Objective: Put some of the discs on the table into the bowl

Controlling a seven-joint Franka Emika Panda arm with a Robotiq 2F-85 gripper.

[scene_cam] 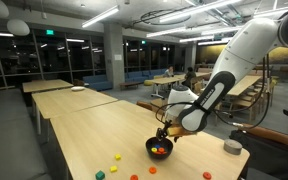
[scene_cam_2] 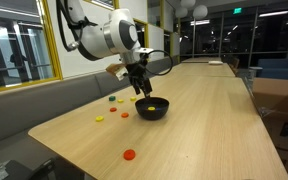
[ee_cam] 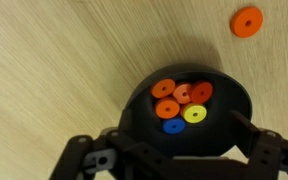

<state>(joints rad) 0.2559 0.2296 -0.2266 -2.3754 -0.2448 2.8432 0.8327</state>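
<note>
The black bowl [ee_cam: 224, 92] holds several discs [ee_cam: 180, 101] in orange, red, yellow and blue. It also shows in both exterior views [scene_cam: 159, 150] [scene_cam_2: 152, 110]. My gripper [ee_cam: 181, 128] hangs right above the bowl with its fingers spread, open and empty. It shows in both exterior views [scene_cam: 164, 133] [scene_cam_2: 137, 92]. An orange disc [ee_cam: 248, 21] lies on the pale wood table [ee_cam: 54, 60] beyond the bowl. More loose discs lie on the table: a yellow disc [scene_cam: 115, 157], a red disc [scene_cam: 151, 168] and an orange-red disc [scene_cam_2: 129, 154].
A grey round puck [scene_cam: 232, 147] sits near the table edge, well away from the bowl. Small discs lie scattered near the bowl [scene_cam_2: 99, 119]. More long wooden tables [scene_cam: 64, 90] stand behind. A bench runs along the table's side [scene_cam_2: 24, 120].
</note>
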